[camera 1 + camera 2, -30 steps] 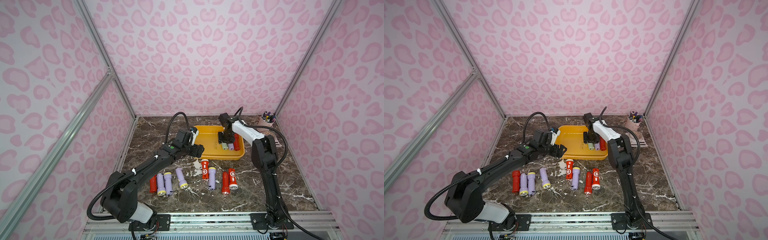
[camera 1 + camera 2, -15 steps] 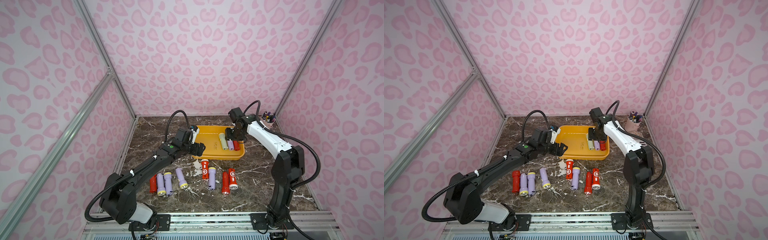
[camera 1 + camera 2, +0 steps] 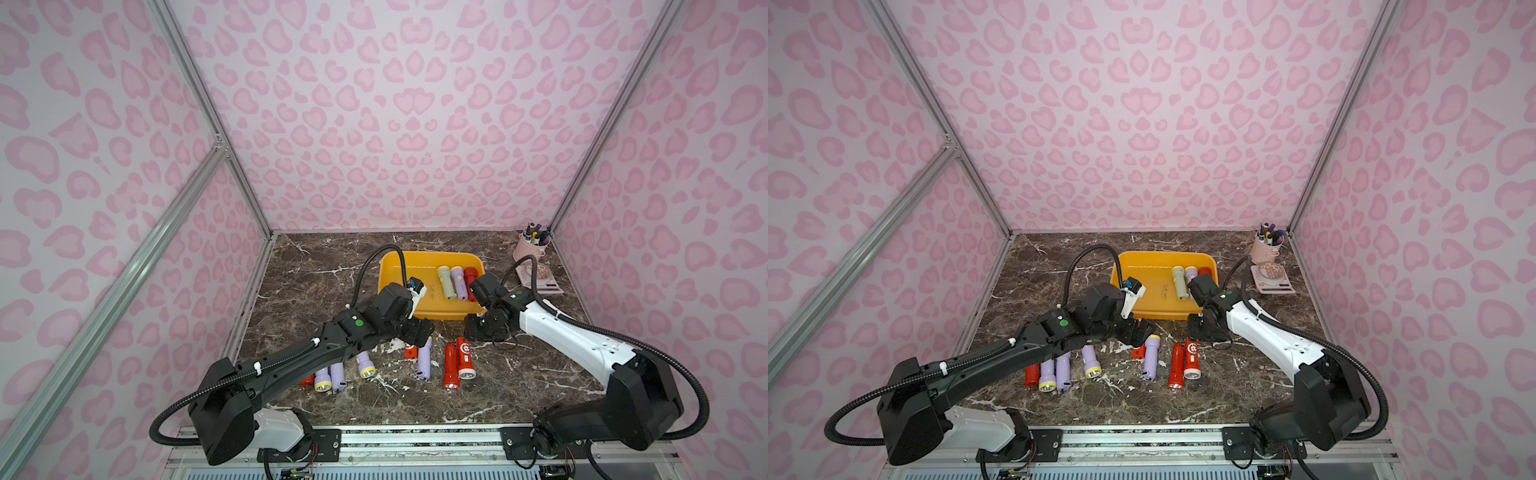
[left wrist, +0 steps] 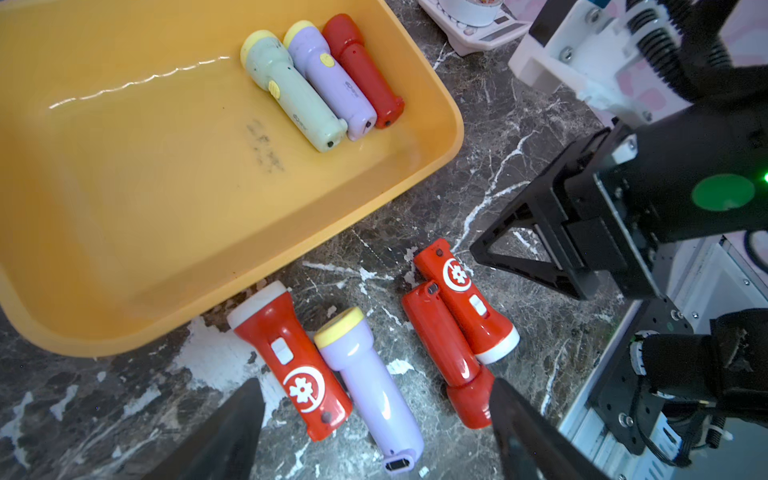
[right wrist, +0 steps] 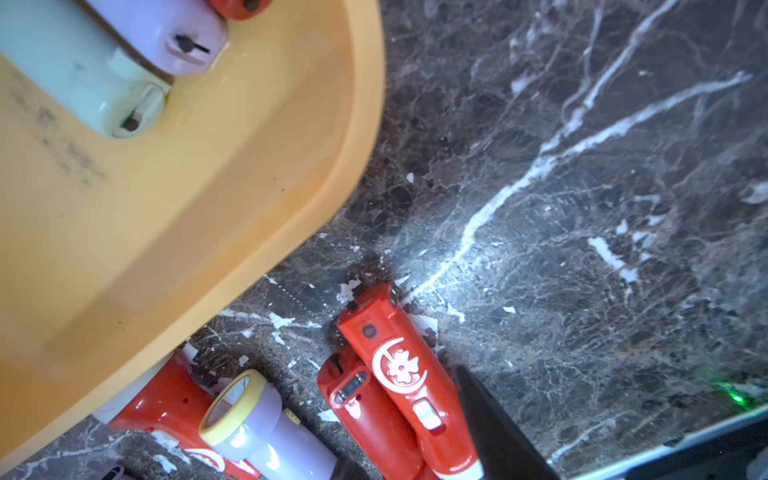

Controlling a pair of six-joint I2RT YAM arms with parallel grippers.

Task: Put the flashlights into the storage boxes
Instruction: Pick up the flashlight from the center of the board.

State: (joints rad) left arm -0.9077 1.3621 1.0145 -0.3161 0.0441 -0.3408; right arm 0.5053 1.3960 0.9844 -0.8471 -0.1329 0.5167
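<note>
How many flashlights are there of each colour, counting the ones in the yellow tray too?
Red flashlights: 5
Lilac flashlights: 5
Pale green flashlight: 1
Total: 11

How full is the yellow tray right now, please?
Mostly empty: the yellow tray holds only a pale green flashlight, a lilac flashlight and a red flashlight, side by side at one end; the remaining floor is bare.

Bright even light; glare streaks the yellow tray (image 4: 124, 166); close objects blur.
</note>
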